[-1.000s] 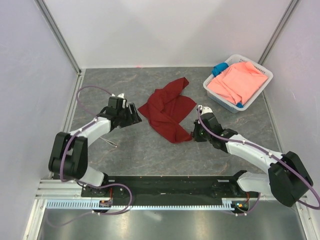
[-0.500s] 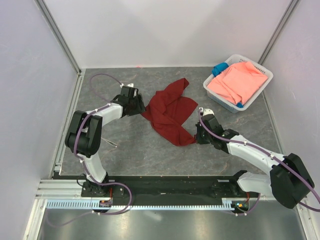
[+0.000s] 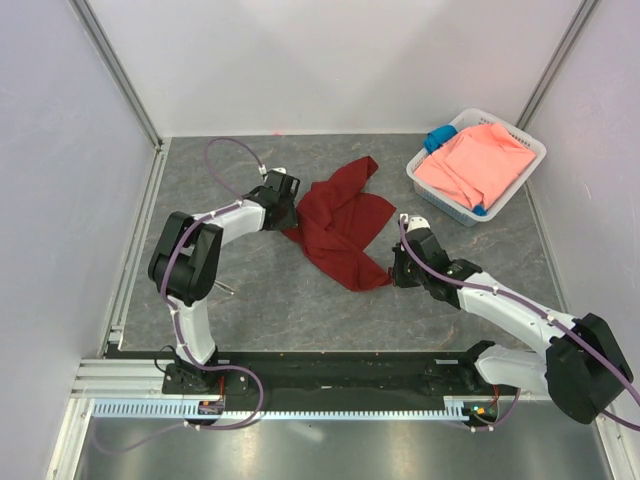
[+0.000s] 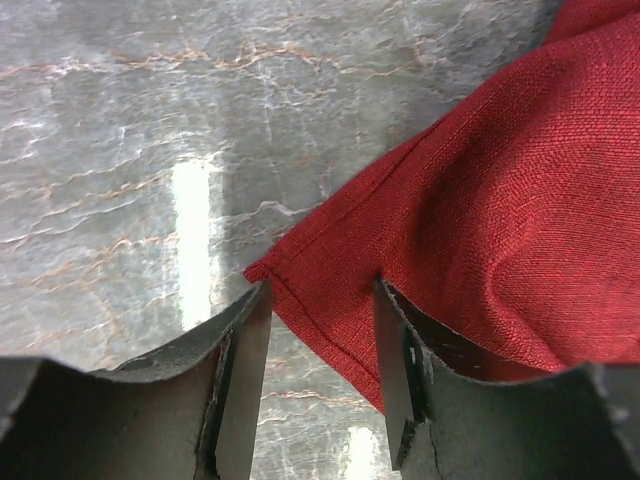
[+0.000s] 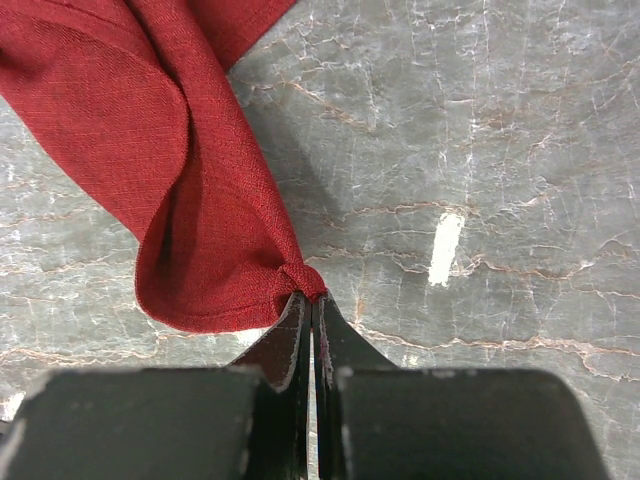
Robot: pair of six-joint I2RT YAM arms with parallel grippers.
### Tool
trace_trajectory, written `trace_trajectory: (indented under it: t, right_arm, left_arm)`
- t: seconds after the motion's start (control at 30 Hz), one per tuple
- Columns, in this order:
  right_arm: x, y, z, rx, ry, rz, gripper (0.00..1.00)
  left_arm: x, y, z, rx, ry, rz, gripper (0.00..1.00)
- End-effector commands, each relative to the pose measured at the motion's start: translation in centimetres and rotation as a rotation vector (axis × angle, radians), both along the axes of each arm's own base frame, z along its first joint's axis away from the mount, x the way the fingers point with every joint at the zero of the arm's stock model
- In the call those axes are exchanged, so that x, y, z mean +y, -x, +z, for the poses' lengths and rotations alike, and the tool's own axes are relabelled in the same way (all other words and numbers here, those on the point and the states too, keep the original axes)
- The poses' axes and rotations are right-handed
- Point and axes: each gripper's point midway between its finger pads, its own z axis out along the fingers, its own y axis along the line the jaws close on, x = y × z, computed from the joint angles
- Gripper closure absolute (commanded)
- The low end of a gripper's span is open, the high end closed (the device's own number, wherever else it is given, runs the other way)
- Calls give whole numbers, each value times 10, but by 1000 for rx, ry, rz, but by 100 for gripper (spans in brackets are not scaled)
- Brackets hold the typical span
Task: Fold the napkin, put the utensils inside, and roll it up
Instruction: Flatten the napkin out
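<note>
Slippage worries me: my left pincer point(image 4: 320, 300), half open, straddles just the corner tip of the crumpled dark red cloth napkin point(image 3: 340, 225) on the grey marbled table point(image 3: 280, 310) and might, I think, catch hem alone. My right pincer point(image 5: 312, 305), clamped tight, holds a bunched corner.

White-shelled arms point(image 3: 505, 312), black joints point(image 3: 186, 262) (looping purple cables point(image 3: 209, 162))

You are looking down on a dark grey, marble-veined tabletop point(image 3: 300, 310). Pale lilac-white wall panels point(image 3: 330, 60) are closing it in at the back and both sides, with slanting silver aluminium posts point(image 3: 115, 70) framing the corners. Overhead light is glinting off the surface in a white streak point(image 4: 190, 230). A white slatted plastic basket point(image 3: 437, 204) is sitting at the far right.
</note>
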Motion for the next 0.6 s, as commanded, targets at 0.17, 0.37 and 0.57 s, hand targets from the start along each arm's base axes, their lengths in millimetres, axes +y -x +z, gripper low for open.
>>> trace_trajectory:
  t: [0.17,0.37,0.57]
  right_arm:
    - [4,-5,14,-46,-28,12,100]
    - [5,-4,13,-39,-33,14,100]
    - [6,-2,14,-37,-44,19,100]
  left_arm:
    - [13,-8,18,-76,-168,19,43]
    - [17,-8,19,-83,-186,21,36]
    - [16,-12,14,-74,-177,24,34]
